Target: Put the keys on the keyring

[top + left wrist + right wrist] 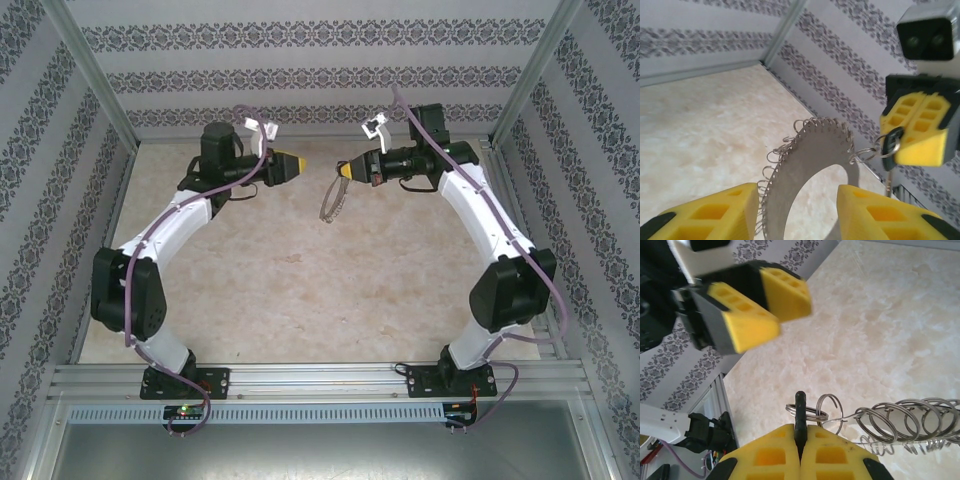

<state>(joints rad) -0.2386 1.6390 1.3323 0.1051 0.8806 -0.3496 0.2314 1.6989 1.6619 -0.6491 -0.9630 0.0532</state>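
My right gripper (800, 432) is shut on the black head of the key (800, 407). A small split ring through the key links it to the keyring (910, 417), seen edge-on with its fringe of wire loops. In the left wrist view the keyring (810, 150) hangs as a flat silvery hoop from the key (891, 141) in my right gripper (920, 131). My left gripper (797, 200) is open, its yellow fingers (715, 212) standing either side of the hoop's lower part without clamping it. From above, the left gripper (293, 167) faces the right gripper (345, 171), with the keyring (331, 201) dangling below.
The beige marbled tabletop (300, 280) lies under both arms. Patterned walls (300, 70) close the back and sides, with metal frame posts (95, 80) at the corners. An aluminium rail (320, 380) carries the arm bases at the near edge.
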